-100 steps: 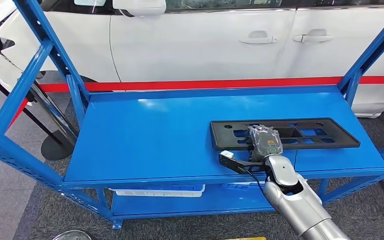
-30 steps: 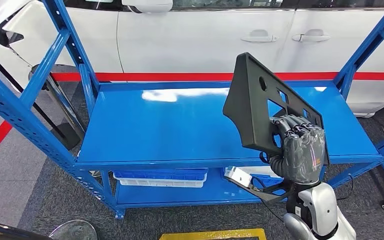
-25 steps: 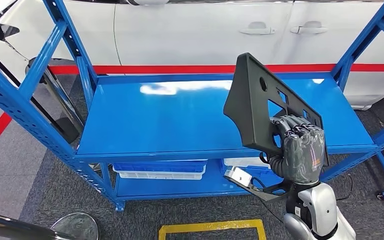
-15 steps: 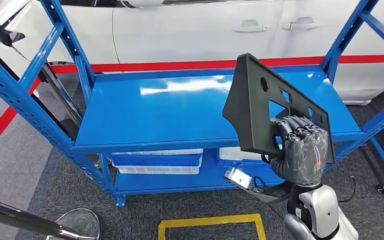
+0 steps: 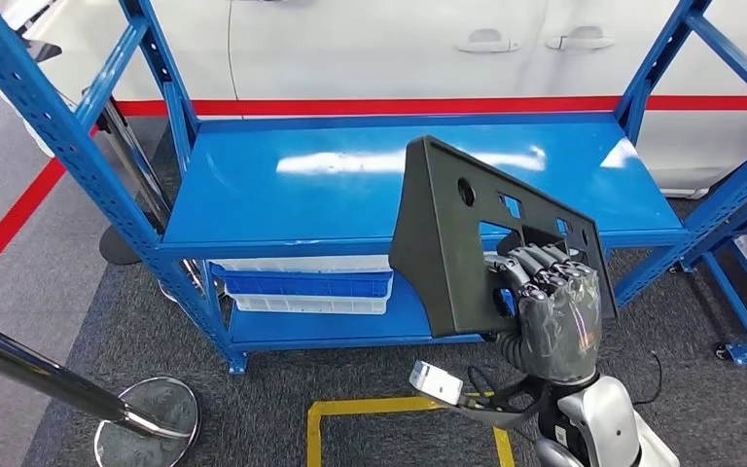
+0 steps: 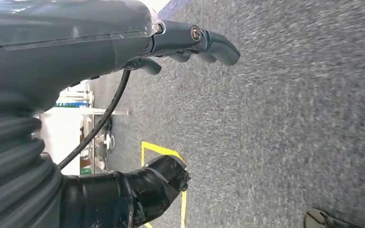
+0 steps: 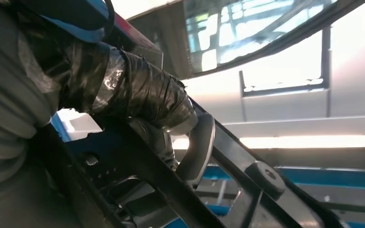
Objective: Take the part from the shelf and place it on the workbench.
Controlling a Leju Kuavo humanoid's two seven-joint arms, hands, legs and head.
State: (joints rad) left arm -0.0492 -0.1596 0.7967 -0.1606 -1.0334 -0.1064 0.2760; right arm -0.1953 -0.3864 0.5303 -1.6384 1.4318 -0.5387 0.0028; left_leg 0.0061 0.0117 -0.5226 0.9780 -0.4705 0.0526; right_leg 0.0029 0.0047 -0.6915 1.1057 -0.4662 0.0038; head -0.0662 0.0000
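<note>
The part [image 5: 457, 243] is a flat black plastic panel with several cut-outs. My right hand [image 5: 545, 311] grips it by its lower edge and holds it upright in front of the blue shelf [image 5: 350, 185]. Close up in the right wrist view, the thumb [image 7: 138, 95] presses on the panel's black frame [image 7: 228, 161]. My left hand [image 6: 123, 42] hangs over grey carpet with its fingers [image 6: 209, 42] loosely extended and nothing in them.
The blue shelf's top deck [image 5: 282, 195] is bare. White and blue bins [image 5: 302, 282] sit on its lower deck. A white car [image 5: 399, 39] stands behind a red barrier belt. A stanchion base [image 5: 146, 418] and yellow floor tape [image 5: 389, 409] lie on the carpet near me.
The part was lifted off the shelf deck and stood upright in my right hand. Since then the whole view has backed away from the shelf, showing more carpet and yellow tape.
</note>
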